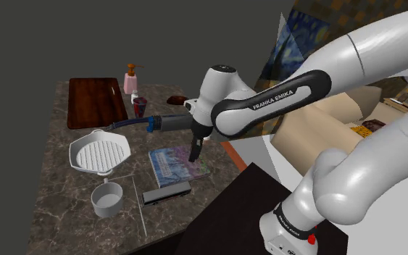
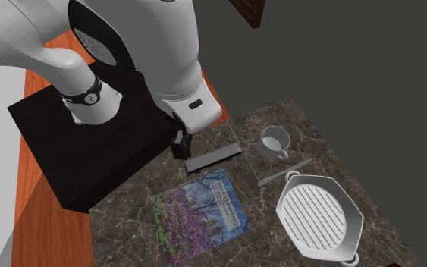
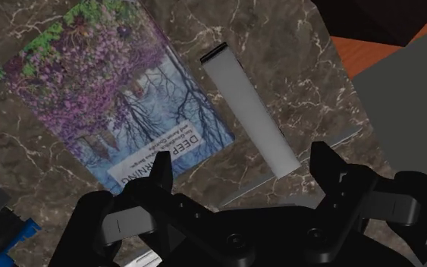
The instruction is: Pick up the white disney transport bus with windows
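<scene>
The bus (image 1: 166,193) is a long, narrow box with a pale grey top and dark sides, lying flat on the marble counter near its front edge. It also appears as a slim bar (image 2: 213,159) beside the black stand, and as a white strip (image 3: 249,110) ahead of the fingers. My gripper (image 1: 194,155) hangs above the counter over the near corner of a book, apart from the bus. It is open: the two black fingers (image 3: 161,168) stand wide apart with nothing between them. The gripper (image 2: 179,148) hovers just short of the bus's end.
A book with a purple tree cover (image 1: 178,163) lies beside the bus. A white ribbed grill pan (image 1: 98,152), a white cup (image 1: 108,199) and a thin rod (image 1: 133,199) sit toward the shoulder view's left. Farther back are a brown board (image 1: 96,101), a soap dispenser (image 1: 130,80) and a dark cup (image 1: 139,106).
</scene>
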You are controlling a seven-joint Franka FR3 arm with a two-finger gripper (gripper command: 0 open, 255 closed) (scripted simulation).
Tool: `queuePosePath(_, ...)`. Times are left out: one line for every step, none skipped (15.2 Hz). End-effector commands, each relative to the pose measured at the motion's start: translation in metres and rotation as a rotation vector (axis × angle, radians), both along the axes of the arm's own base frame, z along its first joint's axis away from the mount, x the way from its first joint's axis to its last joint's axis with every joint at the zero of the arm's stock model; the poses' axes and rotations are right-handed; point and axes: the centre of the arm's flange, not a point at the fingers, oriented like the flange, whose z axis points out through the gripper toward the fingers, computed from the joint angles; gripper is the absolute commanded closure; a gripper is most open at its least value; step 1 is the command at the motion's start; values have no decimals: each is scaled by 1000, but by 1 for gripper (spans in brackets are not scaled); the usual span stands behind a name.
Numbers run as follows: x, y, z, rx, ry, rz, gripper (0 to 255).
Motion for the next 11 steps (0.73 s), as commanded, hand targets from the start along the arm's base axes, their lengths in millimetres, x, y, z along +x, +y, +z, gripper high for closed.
queuePosePath(9,14,-27,1,1,46,0)
queuePosePath(11,19,-39,1,2,68,0)
queuePosePath(13,24,-51,1,3,90,0)
queuePosePath(15,30,-63,1,4,112,0)
queuePosePath(17,35,-75,1,5,134,0)
queuePosePath(18,40,-87,1,6,156,0)
queuePosePath(20,46,-99,1,7,178,0)
queuePosePath(21,51,-111,1,8,200,0)
queuePosePath(22,57,-123,1,10,222,0)
queuePosePath(24,62,-135,0,11,244,0)
queuePosePath(25,68,-146,0,12,266,0)
